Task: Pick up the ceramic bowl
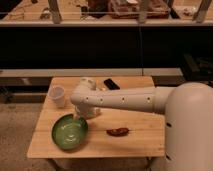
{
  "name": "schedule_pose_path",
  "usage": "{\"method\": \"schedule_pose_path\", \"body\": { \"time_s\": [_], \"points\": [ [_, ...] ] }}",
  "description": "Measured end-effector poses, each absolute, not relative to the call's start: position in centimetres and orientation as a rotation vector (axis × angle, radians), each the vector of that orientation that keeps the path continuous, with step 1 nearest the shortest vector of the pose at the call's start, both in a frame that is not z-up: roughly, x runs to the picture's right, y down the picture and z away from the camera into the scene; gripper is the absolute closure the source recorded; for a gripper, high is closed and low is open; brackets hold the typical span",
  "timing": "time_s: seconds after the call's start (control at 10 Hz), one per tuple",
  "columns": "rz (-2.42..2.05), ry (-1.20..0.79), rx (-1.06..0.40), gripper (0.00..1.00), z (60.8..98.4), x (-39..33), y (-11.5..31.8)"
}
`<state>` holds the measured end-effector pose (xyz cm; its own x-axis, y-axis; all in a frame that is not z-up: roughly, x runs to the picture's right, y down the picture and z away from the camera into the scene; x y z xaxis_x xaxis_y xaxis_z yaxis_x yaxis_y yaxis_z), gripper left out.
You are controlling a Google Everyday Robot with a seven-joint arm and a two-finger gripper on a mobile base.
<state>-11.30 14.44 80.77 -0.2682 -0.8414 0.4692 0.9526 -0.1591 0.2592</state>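
A white robot arm (125, 99) reaches leftward across a wooden table (140, 142), its gripper (79, 116) pointing down at the far rim of the green ceramic bowl (69, 133), which sits near the table's front left corner. Whether the gripper is wide, narrow or gripping the rim cannot be told. A white cup (58, 96) stands behind the bowl, a small black object (111, 84) lies near the far edge, and a reddish-brown item (118, 132) lies right of the bowl.

Jaws hang at the far rim of the ceramic bowl (67, 134) on the table (141, 143)
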Motion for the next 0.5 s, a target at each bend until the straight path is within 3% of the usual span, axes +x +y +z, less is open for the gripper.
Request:
{"method": "schedule_pose_path", "body": {
  "time_s": [0.5],
  "points": [
    [-1.870,-0.732,-0.185,0.35,81.9,-14.2,15.7]
  ]
}}
